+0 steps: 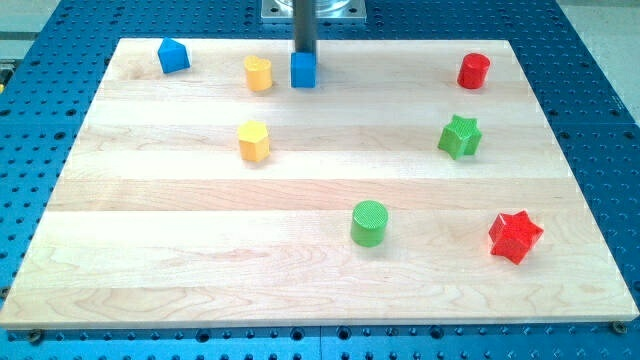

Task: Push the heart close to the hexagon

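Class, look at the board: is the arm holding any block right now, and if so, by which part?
Nothing is held. The arm ends in a plain rod; my tip sits just behind the blue cube, right of the yellow heart. Contact cannot be told.

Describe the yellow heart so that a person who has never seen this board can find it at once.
Look at the wooden board and follow its edge at the view's top. Left of the middle stands a blue cube with my tip just behind it; the yellow heart is the block immediately to the view's left of that cube. The other yellow block, the hexagon, lies nearer the view's bottom.
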